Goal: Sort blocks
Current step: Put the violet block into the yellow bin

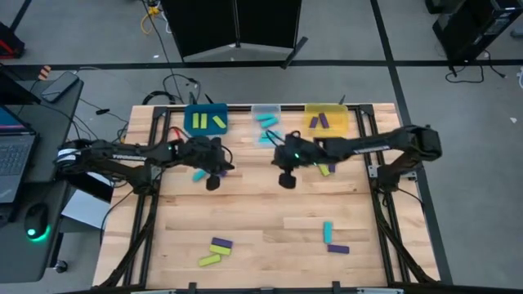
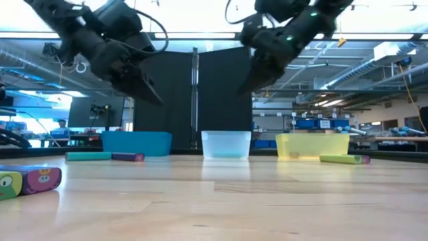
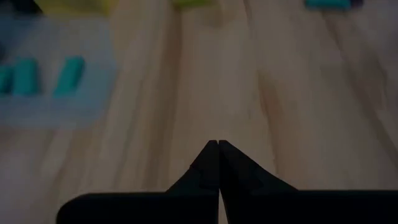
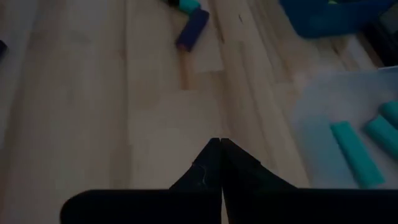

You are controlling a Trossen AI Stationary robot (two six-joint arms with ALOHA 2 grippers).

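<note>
My left gripper (image 1: 213, 181) (image 3: 217, 144) hangs shut and holds nothing above the table's middle left. My right gripper (image 1: 286, 180) (image 4: 219, 142) hangs shut and holds nothing above the middle. At the far edge stand a blue bin (image 1: 205, 121) with lime blocks, a clear bin (image 1: 265, 119) with cyan blocks (image 4: 356, 154) and a yellow bin (image 1: 327, 120) with purple blocks. Loose blocks lie flat on the table: a cyan one (image 1: 198, 175) by my left gripper, a lime one (image 1: 324, 170) by my right arm, and purple (image 1: 221, 243), lime (image 1: 210, 260) and cyan (image 1: 328, 232) ones near the front edge.
The three bins line the far edge. In the low view a cyan block (image 2: 88, 156) and a purple block (image 2: 127, 156) lie in front of the blue bin (image 2: 137, 142). Bare wood lies between the two grippers and the blocks near the front edge.
</note>
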